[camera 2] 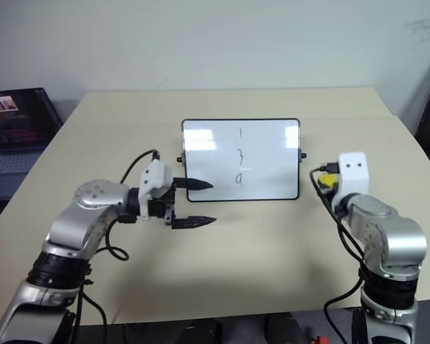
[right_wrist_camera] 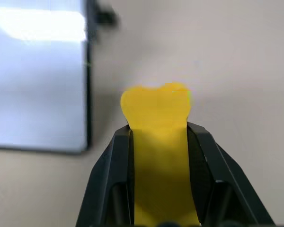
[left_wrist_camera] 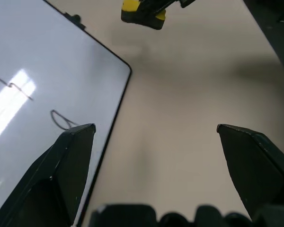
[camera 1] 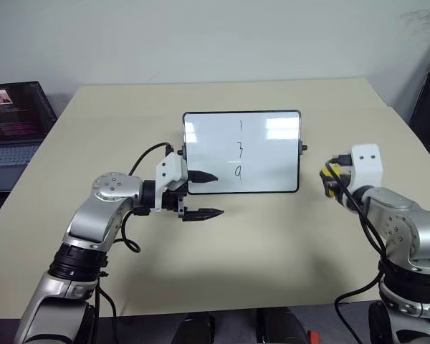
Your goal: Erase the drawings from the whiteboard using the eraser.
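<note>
Pale beige table (camera 1: 272,236) against a plain light wall; a laptop (camera 1: 14,129) sits open at the far left, off the table's edge.

The whiteboard (camera 1: 272,161) lies near the table's middle, black-framed, with a small knob on each side. The drawings (camera 1: 239,149) run down its centre in a column: a stroke like a 1 at the far end, a 3 in the middle, a 9 nearest the robot. All three are intact; no wiping shows.

Right gripper (right_wrist_camera: 157,137): fingers clamped on the eraser (right_wrist_camera: 156,142), the yellow block pinched between them and its end sticking out past the tips. In the head views it hangs above the table just right of the whiteboard's right edge, clear of the frame. The left wrist view catches the same yellow block with its dark underside (left_wrist_camera: 143,13) beyond the board's corner.

Left gripper (camera 1: 201,195): fingers spread wide, holding nothing. It points rightward at the board's near left corner, one fingertip over the white surface, the other off the near edge over the table. Contact with the frame cannot be confirmed.

Step in hand, as judged: pickup is done, carry to the board under way. Next move calls for bringing the eraser leftward over the column, dark face down, pressing flat and stroking along the marks. The left gripper looks placed to steady the board, which may slide under pressure.
</note>
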`<control>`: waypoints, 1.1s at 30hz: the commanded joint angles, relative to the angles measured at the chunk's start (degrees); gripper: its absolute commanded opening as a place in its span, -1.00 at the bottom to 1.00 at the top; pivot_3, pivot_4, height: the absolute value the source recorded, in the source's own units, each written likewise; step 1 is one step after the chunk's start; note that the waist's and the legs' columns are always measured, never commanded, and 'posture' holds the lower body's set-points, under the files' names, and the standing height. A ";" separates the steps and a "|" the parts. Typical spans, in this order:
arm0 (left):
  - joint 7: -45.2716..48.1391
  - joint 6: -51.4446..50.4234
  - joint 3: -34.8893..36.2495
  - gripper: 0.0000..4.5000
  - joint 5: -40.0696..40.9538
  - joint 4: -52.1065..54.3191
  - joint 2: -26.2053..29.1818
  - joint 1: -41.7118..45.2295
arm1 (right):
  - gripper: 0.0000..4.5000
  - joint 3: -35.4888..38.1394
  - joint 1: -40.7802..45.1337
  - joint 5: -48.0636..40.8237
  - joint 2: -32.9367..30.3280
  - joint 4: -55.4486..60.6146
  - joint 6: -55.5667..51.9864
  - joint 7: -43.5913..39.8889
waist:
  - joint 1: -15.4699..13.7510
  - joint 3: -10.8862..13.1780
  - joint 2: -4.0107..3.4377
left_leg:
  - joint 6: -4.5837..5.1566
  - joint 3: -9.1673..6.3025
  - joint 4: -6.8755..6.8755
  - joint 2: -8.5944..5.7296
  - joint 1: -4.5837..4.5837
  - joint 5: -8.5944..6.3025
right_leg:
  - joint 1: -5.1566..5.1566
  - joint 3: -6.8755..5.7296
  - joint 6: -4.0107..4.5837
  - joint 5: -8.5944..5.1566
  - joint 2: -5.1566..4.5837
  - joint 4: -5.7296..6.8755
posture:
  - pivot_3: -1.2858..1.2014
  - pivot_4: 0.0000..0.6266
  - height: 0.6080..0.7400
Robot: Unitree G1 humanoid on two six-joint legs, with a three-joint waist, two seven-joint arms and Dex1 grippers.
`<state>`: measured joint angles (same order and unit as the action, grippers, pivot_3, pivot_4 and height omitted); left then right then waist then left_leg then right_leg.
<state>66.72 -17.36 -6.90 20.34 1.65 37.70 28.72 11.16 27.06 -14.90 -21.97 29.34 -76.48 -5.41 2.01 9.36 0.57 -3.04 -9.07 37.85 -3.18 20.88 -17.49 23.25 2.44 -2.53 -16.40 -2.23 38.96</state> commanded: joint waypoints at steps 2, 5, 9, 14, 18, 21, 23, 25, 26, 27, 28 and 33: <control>-5.59 1.69 1.40 1.00 -3.02 -1.03 -1.59 0.98 | -0.50 -3.40 2.41 1.18 0.65 -0.05 7.40 -0.53 | -0.04 0.00 0.00 | 0.00 0.00 0.00 -0.01 0.01 0.00 | 0.00 0.01 0.00 0.00 -0.01 -0.01 | 0.03 -0.52 1.00; -13.33 1.60 1.19 1.00 -7.17 -2.75 -4.23 0.78 | -0.50 -6.91 4.60 2.23 1.64 -2.54 12.92 -0.90 | -0.05 0.00 0.00 | -0.01 -0.01 0.02 -0.02 0.01 0.01 | 0.01 0.01 0.00 0.00 -0.01 -0.01 | 0.03 -0.52 1.00; -20.78 0.24 1.96 1.00 -9.10 -1.58 -7.84 -0.69 | -0.50 -9.91 5.72 3.39 3.25 -5.81 17.79 -1.34 | -0.08 0.00 0.00 | -0.07 -0.02 0.03 -0.01 0.01 0.04 | 0.02 0.00 0.00 0.01 -0.01 0.01 | 0.03 -0.52 1.00; -26.05 0.04 2.35 1.00 -10.08 0.17 -10.13 -2.22 | -0.50 -12.64 6.59 4.85 4.79 -9.64 23.31 -1.73 | -0.06 -0.01 0.01 | -0.21 -0.01 0.02 -0.02 0.04 0.12 | 0.07 0.03 0.00 0.01 -0.03 0.01 | 0.03 -0.52 1.00; -31.96 -0.41 3.56 1.00 -10.94 1.87 -12.71 -3.23 | -0.50 -15.28 9.98 7.37 6.17 -15.05 30.77 -2.47 | -0.04 -0.01 0.01 | -0.21 0.01 0.02 -0.03 0.03 0.12 | 0.07 0.04 0.00 0.01 -0.04 0.01 | 0.03 -0.52 1.00; -35.91 -1.91 3.98 1.00 -10.96 3.06 -15.43 -4.11 | -0.50 -17.50 13.10 9.74 7.07 -20.27 37.65 -3.38 | -0.01 -0.01 0.02 | -0.22 0.02 0.02 -0.01 0.01 0.12 | 0.08 0.04 0.01 0.02 -0.03 0.04 | 0.03 -0.52 1.00; -37.85 -2.70 4.03 1.00 -11.41 3.68 -16.40 -4.63 | -0.50 -18.42 15.06 11.15 7.19 -23.49 42.23 -4.31 | -0.01 -0.01 0.02 | -0.23 0.03 0.03 -0.02 0.02 0.12 | 0.08 0.03 0.01 0.02 -0.03 0.02 | 0.03 -0.52 1.00; -39.17 -2.88 4.06 1.00 -11.87 3.98 -16.83 -4.98 | -0.50 -18.74 16.28 12.04 7.26 -25.93 45.23 -4.80 | -0.04 -0.01 0.02 | -0.23 0.03 0.03 -0.03 0.02 0.12 | 0.08 0.03 0.01 0.02 -0.04 0.02 | 0.03 -0.52 1.00; -39.54 -2.92 4.02 1.00 -11.90 4.07 -17.06 -5.09 | -0.50 -18.74 16.85 12.29 7.45 -27.16 46.33 -4.98 | -0.05 -0.01 0.02 | -0.23 0.03 0.03 -0.03 0.02 0.13 | 0.08 0.03 0.01 0.02 -0.04 0.02 | 0.03 -0.52 1.00; -40.02 -2.94 3.89 1.00 -12.02 4.17 -17.34 -5.09 | -0.50 -18.73 17.66 12.55 7.67 -28.72 47.60 -5.23 | -0.06 -0.01 0.02 | -0.23 0.02 0.02 -0.02 0.02 0.13 | 0.08 0.02 0.01 0.02 -0.04 0.02 | 0.03 -0.52 1.00; -40.41 -2.99 3.76 1.00 -12.07 4.22 -17.58 -5.02 | -0.50 -18.74 18.44 12.80 7.87 -30.25 48.87 -5.51 | -0.08 -0.01 0.02 | -0.23 0.02 0.03 -0.02 0.02 0.13 | 0.08 0.02 0.01 0.02 -0.04 0.02 | 0.03 -0.52 1.00; -41.12 -2.67 3.22 1.00 -12.51 4.12 -18.08 -5.14 | -0.50 -19.30 22.00 14.03 8.97 -36.93 54.16 -7.04 | 0.03 -0.01 0.02 | -0.24 0.04 0.02 -0.02 0.02 0.13 | 0.10 0.03 0.01 0.02 -0.03 0.03 | 0.03 -0.52 1.00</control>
<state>26.07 -20.89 -4.18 8.23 2.85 19.85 23.16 -8.14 46.70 -1.34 -13.52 -7.37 -25.27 -11.93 2.05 9.35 0.58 -3.27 -9.02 37.87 -3.20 20.91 -17.36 23.35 2.47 -2.52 -16.38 -2.26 38.99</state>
